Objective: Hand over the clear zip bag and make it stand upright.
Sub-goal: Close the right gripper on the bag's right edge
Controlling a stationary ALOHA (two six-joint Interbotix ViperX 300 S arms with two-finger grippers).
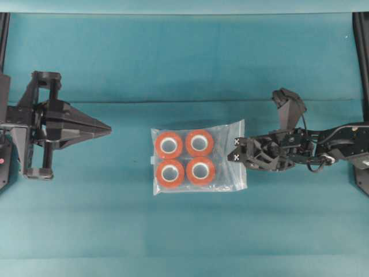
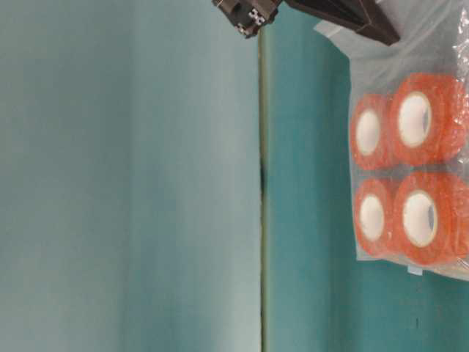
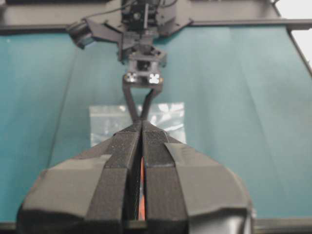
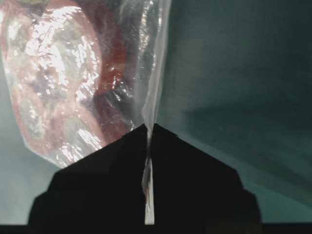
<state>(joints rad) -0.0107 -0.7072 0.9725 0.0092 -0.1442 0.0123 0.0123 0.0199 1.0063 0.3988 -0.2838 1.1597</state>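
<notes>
Teal cloth covers the whole table (image 1: 184,63), creased in long soft folds, with black frame rails cut off at both side edges. Near the left edge the left gripper (image 1: 108,129) hangs level, its black padded fingers pressed together on nothing. At the middle of the table lies the clear zip bag (image 1: 230,156), flat and crinkly, with four orange rolls (image 1: 184,158) with white cores packed two by two inside. The right gripper (image 1: 243,151) reaches in from the right edge and pinches the bag's right-hand margin; its wrist view shows the film caught between the closed jaws. From table level the picture is turned sideways and the bag's far side is cut off.
</notes>
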